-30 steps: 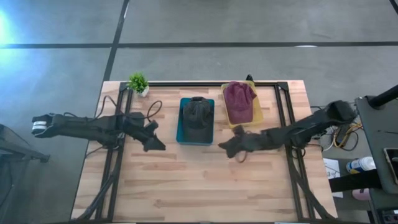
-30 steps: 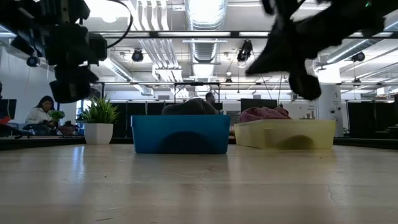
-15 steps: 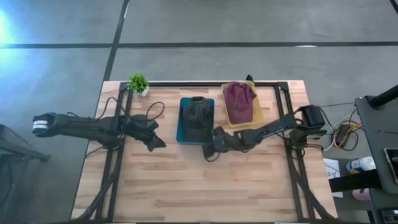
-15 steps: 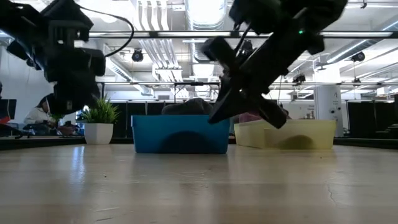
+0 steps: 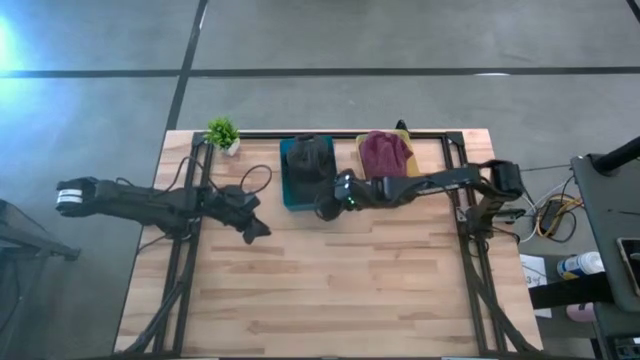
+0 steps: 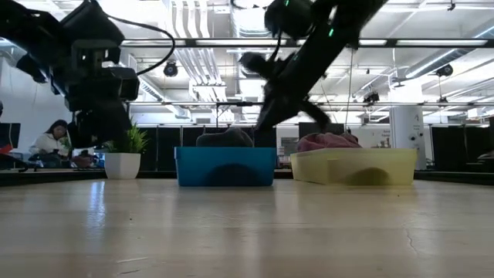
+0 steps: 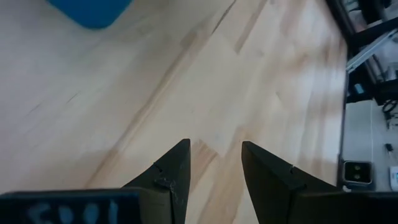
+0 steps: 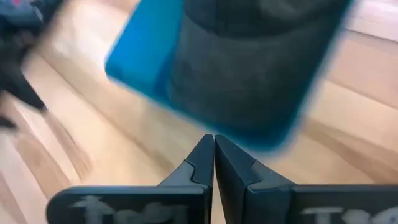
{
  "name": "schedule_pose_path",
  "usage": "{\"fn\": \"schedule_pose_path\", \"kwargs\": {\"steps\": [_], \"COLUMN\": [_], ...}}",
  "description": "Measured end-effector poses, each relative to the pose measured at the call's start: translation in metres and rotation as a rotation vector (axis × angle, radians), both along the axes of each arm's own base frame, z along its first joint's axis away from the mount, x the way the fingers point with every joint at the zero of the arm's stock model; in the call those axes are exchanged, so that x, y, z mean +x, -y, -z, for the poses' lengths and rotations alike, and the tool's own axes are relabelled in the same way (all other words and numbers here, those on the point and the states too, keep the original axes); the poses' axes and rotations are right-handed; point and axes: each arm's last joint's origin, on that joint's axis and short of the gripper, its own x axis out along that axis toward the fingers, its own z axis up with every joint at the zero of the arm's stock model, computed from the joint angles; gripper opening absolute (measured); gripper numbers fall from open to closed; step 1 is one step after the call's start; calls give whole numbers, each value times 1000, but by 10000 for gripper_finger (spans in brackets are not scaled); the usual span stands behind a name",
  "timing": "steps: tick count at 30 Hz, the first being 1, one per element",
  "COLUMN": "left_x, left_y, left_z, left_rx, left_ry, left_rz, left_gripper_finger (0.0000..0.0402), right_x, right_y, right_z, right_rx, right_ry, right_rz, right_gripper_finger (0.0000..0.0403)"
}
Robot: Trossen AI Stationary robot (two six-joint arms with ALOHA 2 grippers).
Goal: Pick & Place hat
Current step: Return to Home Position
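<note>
From above, the right gripper (image 5: 325, 206) hovers at the near edge of the blue bin (image 5: 290, 195). The black cap (image 5: 312, 158) sits inside the bin just past the gripper's tip. The red cap (image 5: 385, 153) lies in the yellow bin (image 5: 413, 165) beside its arm. The left gripper (image 5: 255, 229) waits at the blue bin's opposite side.

At table level, both caps hump above their rims.

The right wrist view shows its fingers (image 8: 199, 163) pressed together, empty.

In the left wrist view, the fingers (image 7: 174, 167) stand parted over bare table (image 7: 124, 93).
</note>
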Motion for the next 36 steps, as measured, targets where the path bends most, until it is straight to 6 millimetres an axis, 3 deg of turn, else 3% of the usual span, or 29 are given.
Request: {"fn": "schedule_pose_path", "kwargs": {"steps": [5, 11, 16, 19, 22, 29, 36], "left_x": [7, 13, 15, 15, 15, 15, 15], "left_y": [-1, -1, -1, -1, -1, -1, -1], "left_z": [-14, -27, -30, -31, -31, -30, -32], "left_rx": [4, 13, 13, -1, -17, -30, -34], "left_ry": [110, 214, 223, 222, 219, 215, 218], "left_rz": [-3, -3, -3, -11, -20, -28, -24], "left_gripper_finger": [138, 138, 138, 138, 138, 138, 138], "right_x": [-43, -107, -133, -159, -180, -197, -207], "right_y": [-22, -24, -7, 8, 19, 51, 71], "right_z": [-23, -37, -28, -20, -19, 4, 12], "right_rx": [-79, -99, -110, -124, -137, -78, -86], "right_ry": [-305, -487, -507, -616, -612, -605, -610], "right_rz": [103, 361, 387, 531, 659, 698, 777], "right_gripper_finger": [11, 11, 11, 11, 11, 11, 11]}}
